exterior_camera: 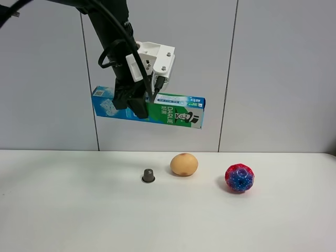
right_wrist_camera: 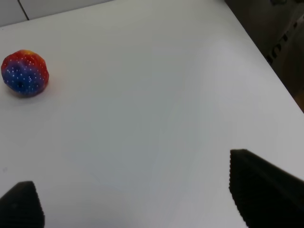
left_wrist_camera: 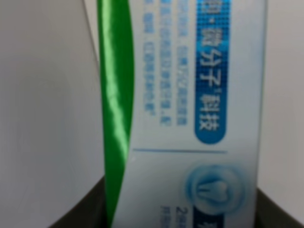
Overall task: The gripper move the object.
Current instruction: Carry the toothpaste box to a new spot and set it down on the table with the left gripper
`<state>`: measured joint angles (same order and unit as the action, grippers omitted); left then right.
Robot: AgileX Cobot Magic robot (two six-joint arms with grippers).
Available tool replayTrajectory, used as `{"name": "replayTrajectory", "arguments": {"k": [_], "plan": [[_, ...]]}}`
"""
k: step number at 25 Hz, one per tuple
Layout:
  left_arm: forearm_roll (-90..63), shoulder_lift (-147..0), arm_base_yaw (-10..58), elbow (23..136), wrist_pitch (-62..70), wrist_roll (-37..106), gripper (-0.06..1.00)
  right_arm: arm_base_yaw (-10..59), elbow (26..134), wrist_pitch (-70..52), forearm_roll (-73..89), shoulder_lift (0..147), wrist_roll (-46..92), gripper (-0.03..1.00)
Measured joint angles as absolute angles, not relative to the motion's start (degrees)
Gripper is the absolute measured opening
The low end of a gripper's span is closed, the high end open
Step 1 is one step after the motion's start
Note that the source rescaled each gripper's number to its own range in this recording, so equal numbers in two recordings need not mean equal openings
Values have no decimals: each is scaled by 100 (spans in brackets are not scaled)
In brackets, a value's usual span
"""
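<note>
My left gripper (exterior_camera: 135, 105) is shut on a long toothpaste box (exterior_camera: 157, 107), blue, white and green, and holds it high in the air in front of the back wall, lying nearly level. In the left wrist view the box (left_wrist_camera: 190, 118) fills the frame between the dark fingers (left_wrist_camera: 78, 213). My right gripper (right_wrist_camera: 137, 199) is open and empty above the white table, out of the exterior view. Only its two dark fingertips (right_wrist_camera: 256, 185) show.
On the white table (exterior_camera: 63, 210) stand a small dark grey cap-shaped piece (exterior_camera: 148, 175), a tan potato-like ball (exterior_camera: 184, 164) and a red and blue dotted ball (exterior_camera: 239, 178), which also shows in the right wrist view (right_wrist_camera: 24, 72). The table's right edge (right_wrist_camera: 266, 61) lies near the right gripper.
</note>
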<state>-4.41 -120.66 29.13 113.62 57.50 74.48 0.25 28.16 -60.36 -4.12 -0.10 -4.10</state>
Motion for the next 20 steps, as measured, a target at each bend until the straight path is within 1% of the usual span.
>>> {"name": "replayTrajectory", "arguments": {"k": [5,9,13,20], "plan": [[-570,-12499,2676,11883,5753,7564,1,25,2816,-6036,-412,-10,-410,100],[-654,-12843,2565,12359,5495,7553,1,25,2816,-6036,-412,-10,-410,100],[-708,-13061,2498,12445,5103,7547,1,25,2816,-6036,-412,-10,-410,100],[-752,-13599,2450,12445,4923,7541,1,25,2816,-6036,-412,-10,-410,100]]}}
